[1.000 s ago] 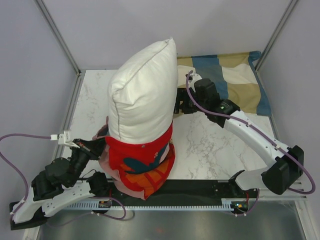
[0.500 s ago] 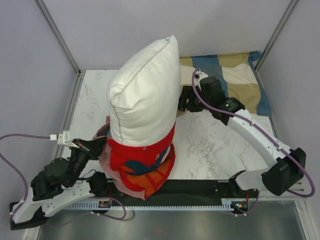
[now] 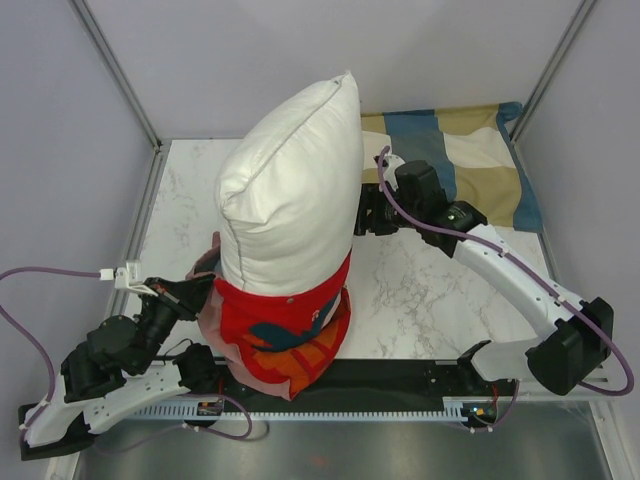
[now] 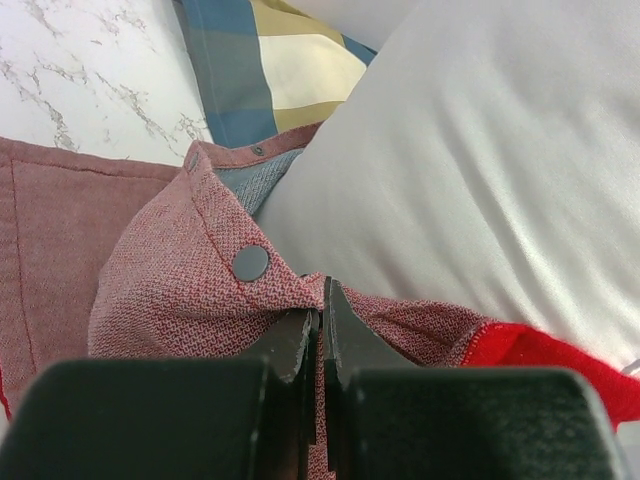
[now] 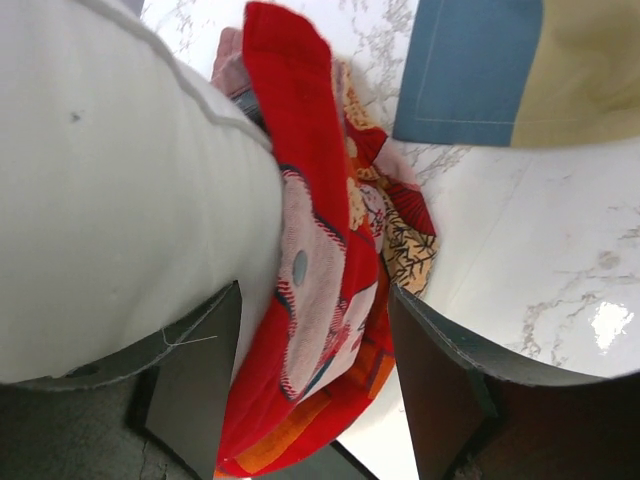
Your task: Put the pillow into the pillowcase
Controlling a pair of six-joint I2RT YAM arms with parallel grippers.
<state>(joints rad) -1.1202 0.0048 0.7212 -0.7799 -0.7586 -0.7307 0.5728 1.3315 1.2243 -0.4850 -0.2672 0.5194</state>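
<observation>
The white pillow [image 3: 290, 190] stands on end, its lower part inside the red printed pillowcase [image 3: 285, 335] at the table's near edge. My left gripper [image 3: 200, 285] is shut on the pillowcase's dull pink hem beside a snap button, seen up close in the left wrist view [image 4: 321, 300], with the pillow [image 4: 480, 170] just behind it. My right gripper [image 3: 362, 215] is open at the pillow's right side. In the right wrist view [image 5: 313, 290] one finger [image 5: 200, 380] lies against the pillow [image 5: 120, 180], and the pillowcase [image 5: 320, 300] hangs between the fingers.
A blue, tan and cream checked cloth [image 3: 470, 160] lies at the back right, behind my right arm. It also shows in the left wrist view [image 4: 270, 60] and the right wrist view [image 5: 500, 60]. Grey walls and frame posts enclose the marble table [image 3: 430, 290].
My right gripper drew back a little from the pillow, then came back to its side. The pillow's top shifted slightly right. The left arm has not moved.
</observation>
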